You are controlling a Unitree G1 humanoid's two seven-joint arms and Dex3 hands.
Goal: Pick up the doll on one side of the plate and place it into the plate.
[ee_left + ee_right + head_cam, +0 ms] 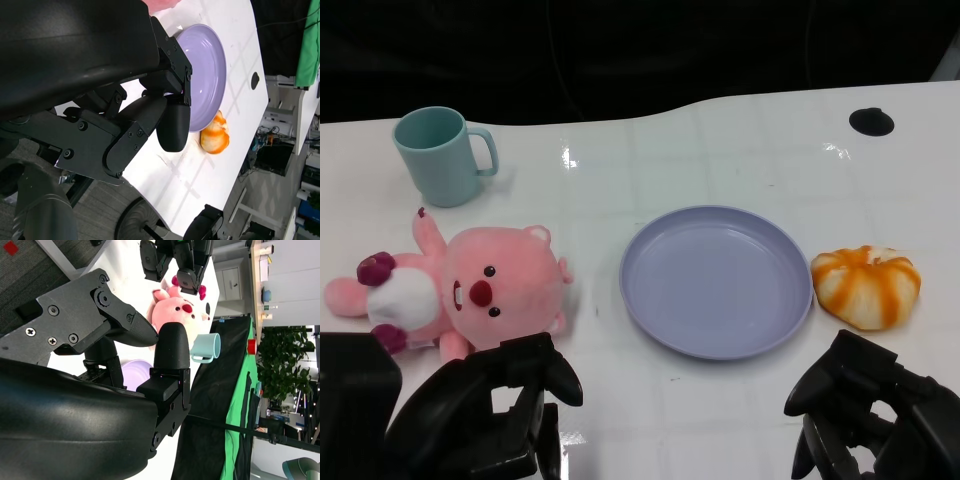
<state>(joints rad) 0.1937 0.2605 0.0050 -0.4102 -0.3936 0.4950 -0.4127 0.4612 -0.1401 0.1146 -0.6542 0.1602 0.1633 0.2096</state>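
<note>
Left robot hand (495,405) hangs empty, fingers nearly shut, below the pink plush doll (460,285) at left; lavender plate (717,280) sits bare, nothing picked up yet.

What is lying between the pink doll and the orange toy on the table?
The purple plate lies between the pink doll and the orange toy, touching only the latter. The head view shows this.
</note>
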